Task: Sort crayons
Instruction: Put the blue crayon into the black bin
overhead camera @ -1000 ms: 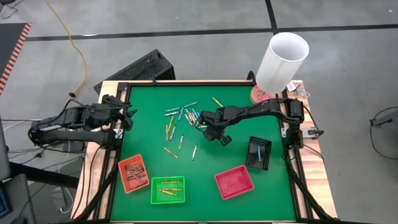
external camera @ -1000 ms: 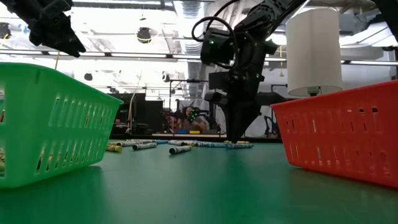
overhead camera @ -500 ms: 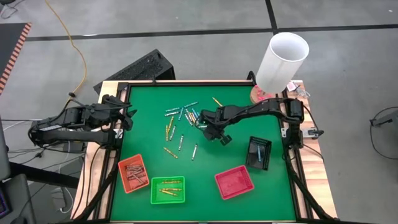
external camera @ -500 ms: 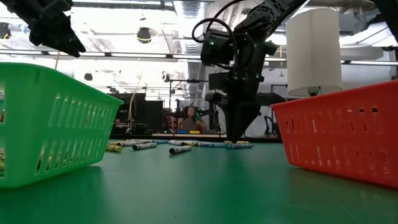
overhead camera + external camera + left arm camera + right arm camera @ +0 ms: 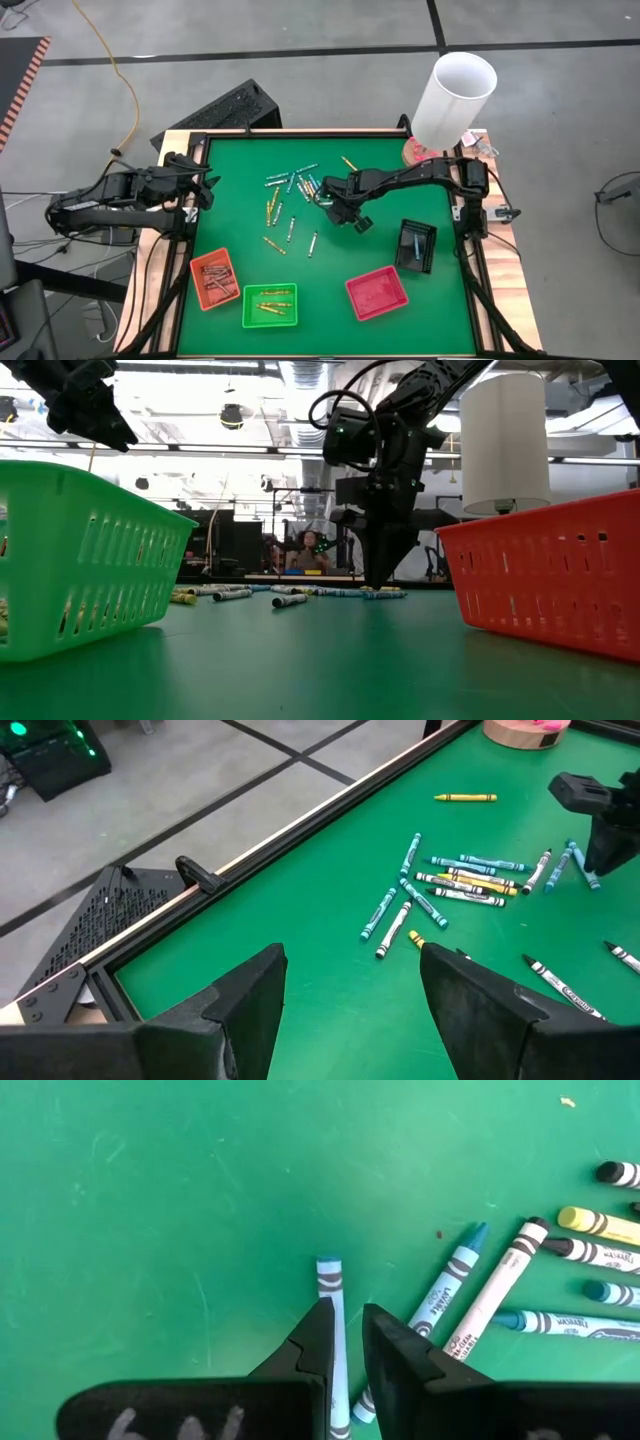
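Note:
Crayons point(image 5: 291, 190) lie scattered on the green mat in the far middle; the left wrist view shows them as a loose cluster point(image 5: 470, 878). One yellow crayon point(image 5: 349, 163) lies apart, farther back. My right gripper point(image 5: 326, 201) reaches down at the cluster's right side, still part open over a light blue crayon point(image 5: 330, 1285). Its fingertips point(image 5: 378, 580) are down at the mat. My left gripper point(image 5: 207, 186) waits open above the table's left edge, its fingers point(image 5: 250, 1000) holding nothing. My right gripper is about to pinch the light blue crayon by its long sides point(image 5: 334, 1312) between the two fingers, somewhere along its middle. The fingers come steeply from above and lie across the crayon. The crayon lies flat on the mat, its free end point(image 5: 328, 1266) sticking out past the fingertips.
Near the front stand an orange tray point(image 5: 214, 278), a green tray point(image 5: 269, 305) and a red tray point(image 5: 377, 292), each with crayons or bare floor showing. A black tray point(image 5: 415, 245) stands at the right. A tall white cylinder point(image 5: 455, 95) stands at the far right corner.

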Action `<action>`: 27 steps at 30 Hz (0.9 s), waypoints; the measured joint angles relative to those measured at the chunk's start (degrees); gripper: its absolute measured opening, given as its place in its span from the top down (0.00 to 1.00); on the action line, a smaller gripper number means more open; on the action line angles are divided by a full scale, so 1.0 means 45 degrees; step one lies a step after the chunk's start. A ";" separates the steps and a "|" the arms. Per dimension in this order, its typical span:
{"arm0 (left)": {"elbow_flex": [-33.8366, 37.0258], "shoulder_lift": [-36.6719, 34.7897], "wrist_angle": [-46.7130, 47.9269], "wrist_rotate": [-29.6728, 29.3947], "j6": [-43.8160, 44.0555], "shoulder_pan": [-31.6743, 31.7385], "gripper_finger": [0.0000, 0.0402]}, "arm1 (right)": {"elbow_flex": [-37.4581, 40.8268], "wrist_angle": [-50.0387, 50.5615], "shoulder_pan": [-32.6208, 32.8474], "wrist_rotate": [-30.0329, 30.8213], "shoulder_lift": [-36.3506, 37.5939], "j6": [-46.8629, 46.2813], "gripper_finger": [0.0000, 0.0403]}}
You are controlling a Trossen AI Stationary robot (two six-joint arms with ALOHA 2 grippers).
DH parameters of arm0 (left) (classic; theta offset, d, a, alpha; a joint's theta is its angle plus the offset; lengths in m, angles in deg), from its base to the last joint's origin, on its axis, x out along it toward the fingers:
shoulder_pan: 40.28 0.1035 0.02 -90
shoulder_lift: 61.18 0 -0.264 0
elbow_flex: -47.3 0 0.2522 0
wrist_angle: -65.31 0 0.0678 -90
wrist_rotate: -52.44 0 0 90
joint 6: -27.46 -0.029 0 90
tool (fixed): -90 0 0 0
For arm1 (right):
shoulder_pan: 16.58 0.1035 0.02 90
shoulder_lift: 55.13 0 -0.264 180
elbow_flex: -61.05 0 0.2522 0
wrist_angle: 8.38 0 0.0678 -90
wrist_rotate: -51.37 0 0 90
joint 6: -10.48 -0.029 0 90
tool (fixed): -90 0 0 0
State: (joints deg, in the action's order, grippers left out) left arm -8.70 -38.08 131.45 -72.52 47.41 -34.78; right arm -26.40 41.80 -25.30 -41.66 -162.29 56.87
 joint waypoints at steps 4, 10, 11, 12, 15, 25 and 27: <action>0.0000 0.0000 0.0000 0.0000 0.0000 0.0000 0.44 | 0.0000 0.0001 0.0008 -0.0014 0.0000 0.0000 0.83; 0.0000 0.0002 0.0000 0.0005 -0.0005 0.0000 0.44 | -0.0051 0.0011 -0.0002 -0.0084 -0.0325 -0.0232 0.83; 0.0000 0.0003 0.0000 0.0005 -0.0005 0.0000 0.44 | -0.0053 0.0045 -0.0002 -0.0076 -0.0461 -0.0263 0.83; 0.0000 0.0000 0.0000 0.0000 -0.0005 0.0000 0.44 | -0.0053 0.0050 -0.0001 -0.0012 -0.0591 -0.0237 0.83; 0.0005 0.0005 -0.0045 0.0005 -0.0160 0.0000 0.44 | -0.0070 0.0061 0.0158 0.0369 -0.0779 -0.0015 0.83; 0.0005 0.0005 -0.0102 0.0005 -0.0189 0.0010 0.44 | -0.0058 0.0176 0.0197 0.0488 -0.0738 -0.0512 0.86; 0.0005 0.0005 -0.0102 0.0005 -0.0189 0.0010 0.44 | -0.0053 0.0176 0.0197 0.0520 -0.0738 -0.0772 0.90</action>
State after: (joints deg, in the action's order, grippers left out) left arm -8.68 -38.06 130.99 -72.50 46.55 -34.74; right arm -26.64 42.59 -24.42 -39.32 -165.61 53.40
